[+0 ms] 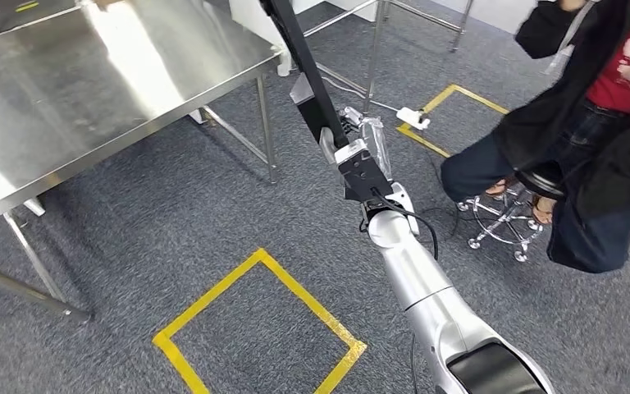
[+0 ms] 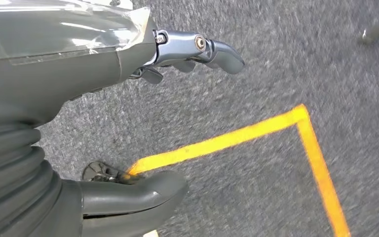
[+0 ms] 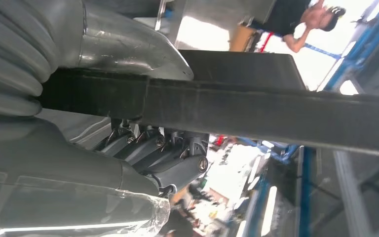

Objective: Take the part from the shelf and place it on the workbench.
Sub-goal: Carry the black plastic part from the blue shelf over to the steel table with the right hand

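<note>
The part is a long black bar (image 1: 303, 57) that slants up and away from my right hand (image 1: 362, 160), which grips its lower end. In the right wrist view the bar (image 3: 256, 113) crosses between the thumb (image 3: 128, 47) and the curled fingers (image 3: 172, 160). The steel workbench (image 1: 90, 74) stands at the upper left, and the bar's upper part reaches past its right corner. My left hand (image 2: 69, 74) hangs over grey carpet, thumb (image 2: 138, 197) and fingers (image 2: 212, 49) apart, holding nothing.
A person in a black jacket (image 1: 591, 131) sits on a wheeled stool (image 1: 509, 222) close to my right arm. Yellow tape squares mark the carpet in front (image 1: 258, 328) and further back (image 1: 459, 115). Workbench legs (image 1: 269, 131) and a metal frame (image 1: 377, 49) stand ahead.
</note>
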Controlling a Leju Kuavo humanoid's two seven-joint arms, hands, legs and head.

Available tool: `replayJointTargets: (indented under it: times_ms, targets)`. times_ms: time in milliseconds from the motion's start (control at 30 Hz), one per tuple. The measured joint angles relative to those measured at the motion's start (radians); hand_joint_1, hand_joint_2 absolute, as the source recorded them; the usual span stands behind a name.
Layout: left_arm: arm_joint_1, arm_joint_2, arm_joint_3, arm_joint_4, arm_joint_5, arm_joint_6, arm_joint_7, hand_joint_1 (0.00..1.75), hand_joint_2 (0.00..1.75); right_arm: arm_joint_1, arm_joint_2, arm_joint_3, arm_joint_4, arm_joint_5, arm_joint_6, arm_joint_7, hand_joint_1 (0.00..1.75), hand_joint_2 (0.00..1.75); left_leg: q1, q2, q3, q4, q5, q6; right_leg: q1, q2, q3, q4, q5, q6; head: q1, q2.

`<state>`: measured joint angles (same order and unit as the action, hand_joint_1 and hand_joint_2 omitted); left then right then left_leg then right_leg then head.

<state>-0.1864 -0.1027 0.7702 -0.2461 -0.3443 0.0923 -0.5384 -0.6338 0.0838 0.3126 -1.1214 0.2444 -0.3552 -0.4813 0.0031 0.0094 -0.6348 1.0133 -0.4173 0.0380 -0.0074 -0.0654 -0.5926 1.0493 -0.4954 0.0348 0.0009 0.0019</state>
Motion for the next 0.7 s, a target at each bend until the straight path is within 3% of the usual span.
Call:
replayJointTargets:
  times_ms: [67, 133, 167, 200, 267, 300, 367, 433, 467, 533, 567, 633, 667, 700]
  targets:
    - [-0.002, -0.001, 0.000, 0.000, 0.001, 0.000, 0.000, 0.00, 1.75, 0.000, -0.002, -0.002, -0.002, 0.000, 0.000, 0.000, 1.75, 1.75, 0.003, -0.017, 0.005, -0.005, 0.003, 0.009, -0.003, 0.040, -0.052, 0.108, -0.045, -0.007, 0.002, 0.000]
    - [-0.002, -0.001, 0.000, 0.000, 0.002, -0.001, 0.000, 0.00, 1.75, 0.004, -0.006, -0.003, -0.002, 0.000, 0.002, 0.001, 1.75, 1.75, 0.004, -0.039, 0.005, -0.005, 0.003, 0.012, -0.004, 0.057, -0.120, 0.233, -0.085, -0.009, 0.003, 0.000]
    - [0.000, -0.002, 0.000, 0.000, 0.004, -0.001, 0.000, 0.00, 1.75, 0.006, -0.008, -0.003, -0.002, 0.000, 0.003, 0.001, 1.75, 1.75, 0.004, -0.051, 0.005, -0.004, 0.002, 0.012, -0.005, 0.060, -0.137, 0.256, -0.085, -0.005, 0.003, 0.000]
    - [0.001, -0.002, 0.000, 0.000, 0.006, -0.001, 0.000, 0.00, 1.75, 0.007, -0.009, -0.004, -0.002, 0.000, 0.006, 0.002, 1.75, 1.75, 0.004, -0.063, 0.006, -0.004, 0.002, 0.012, -0.005, 0.062, -0.134, 0.239, -0.070, 0.004, 0.003, 0.000]
    - [0.002, -0.002, 0.000, 0.000, 0.009, -0.002, -0.001, 0.00, 1.75, 0.005, -0.011, -0.004, -0.002, 0.001, 0.011, 0.003, 1.75, 1.75, 0.006, -0.086, 0.006, 0.000, 0.000, 0.008, -0.011, 0.078, -0.080, 0.109, -0.009, 0.022, 0.003, 0.000]
    - [0.002, -0.002, 0.000, 0.000, 0.010, -0.002, -0.001, 0.00, 1.75, 0.004, -0.011, -0.003, -0.002, 0.002, 0.015, 0.003, 1.75, 1.75, 0.005, -0.096, 0.004, 0.004, -0.002, 0.003, -0.015, 0.089, -0.050, 0.044, 0.017, 0.026, 0.003, 0.000]
    - [0.005, -0.001, 0.000, 0.000, 0.011, -0.003, -0.002, 0.00, 1.75, 0.003, -0.011, -0.001, -0.002, 0.004, 0.021, 0.003, 1.75, 1.75, 0.003, -0.112, 0.000, 0.008, -0.005, -0.007, -0.018, 0.102, -0.019, -0.021, 0.041, 0.020, 0.003, 0.000]
    - [0.011, 0.001, 0.000, 0.000, 0.011, -0.003, -0.003, 0.00, 1.75, 0.003, -0.009, 0.001, -0.002, 0.006, 0.024, 0.004, 1.75, 1.75, 0.006, -0.120, -0.004, 0.007, -0.004, -0.019, -0.016, 0.090, -0.016, -0.024, 0.044, 0.006, 0.003, 0.000]
    - [0.014, 0.002, 0.000, 0.000, 0.011, -0.002, -0.003, 0.00, 1.75, 0.002, -0.008, 0.001, -0.002, 0.006, 0.025, 0.004, 1.75, 1.75, 0.006, -0.110, -0.006, 0.010, -0.008, -0.025, -0.017, 0.084, -0.014, -0.027, 0.045, -0.002, 0.002, 0.000]
    - [0.016, 0.003, 0.000, 0.000, 0.012, -0.002, -0.003, 0.00, 1.75, 0.000, -0.005, 0.001, -0.002, 0.006, 0.027, 0.004, 1.75, 1.75, 0.007, -0.066, -0.031, 0.064, -0.041, -0.035, -0.021, 0.070, -0.009, -0.032, 0.046, -0.017, -0.001, 0.000]
    - [0.015, 0.002, 0.000, 0.001, 0.012, -0.002, -0.003, 0.00, 1.75, 0.000, -0.004, 0.001, -0.002, 0.006, 0.027, 0.004, 1.75, 1.75, 0.007, -0.041, -0.058, 0.121, -0.070, -0.039, -0.019, 0.063, -0.007, -0.032, 0.045, -0.023, -0.002, 0.000]
    - [0.014, 0.001, 0.000, 0.001, 0.011, -0.002, -0.003, 0.00, 1.75, 0.002, -0.004, 0.001, -0.002, 0.006, 0.028, 0.004, 1.75, 1.75, 0.011, -0.022, -0.122, 0.247, -0.123, -0.046, -0.015, 0.045, -0.005, -0.032, 0.042, -0.028, -0.003, 0.000]
    - [0.015, 0.001, 0.000, 0.001, 0.011, -0.001, -0.003, 0.00, 1.75, 0.002, -0.005, 0.001, -0.001, 0.006, 0.028, 0.005, 1.75, 1.75, 0.012, -0.019, -0.141, 0.279, -0.128, -0.048, -0.014, 0.036, -0.005, -0.032, 0.041, -0.029, -0.003, 0.000]
    - [0.016, 0.001, 0.000, 0.001, 0.012, -0.001, -0.003, 0.00, 1.75, 0.003, -0.004, 0.001, -0.001, 0.006, 0.028, 0.005, 1.75, 1.75, 0.013, -0.017, -0.139, 0.272, -0.114, -0.048, -0.014, 0.027, -0.004, -0.032, 0.040, -0.030, -0.003, 0.000]
